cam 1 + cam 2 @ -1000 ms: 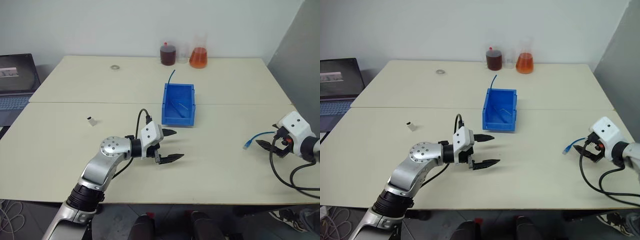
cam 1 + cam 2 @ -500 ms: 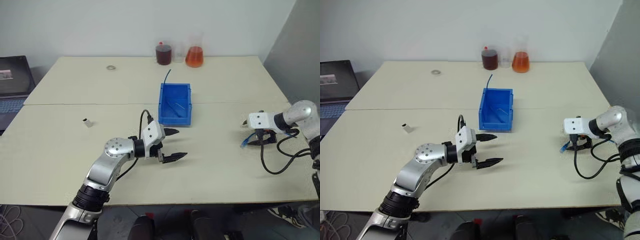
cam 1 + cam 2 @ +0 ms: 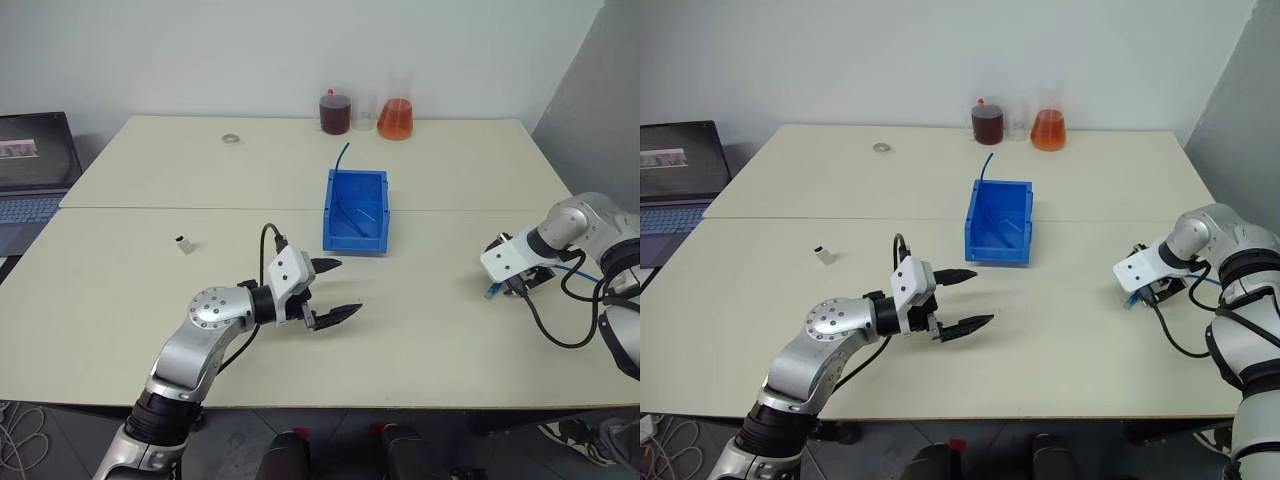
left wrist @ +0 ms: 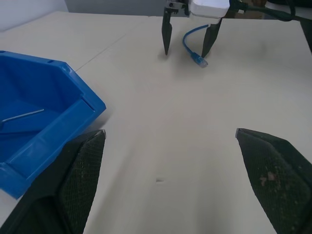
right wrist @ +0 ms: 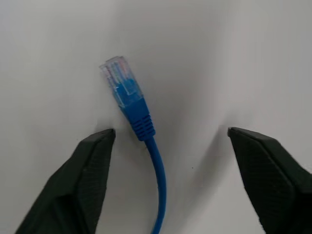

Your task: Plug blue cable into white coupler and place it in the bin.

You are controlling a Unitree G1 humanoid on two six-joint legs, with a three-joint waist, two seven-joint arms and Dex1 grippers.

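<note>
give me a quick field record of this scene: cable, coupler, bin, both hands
blue cable: plug end flat on the table, between the right hand's open fingers, not gripped
white coupler: alone on the table on the robot's left, away from both hands
bin: mid table, a thin darker blue wire sticking up at its back corner
left hand: open, holding nothing, in front of the bin
right hand: pointing down over the plug
cable plugged in: no
</note>
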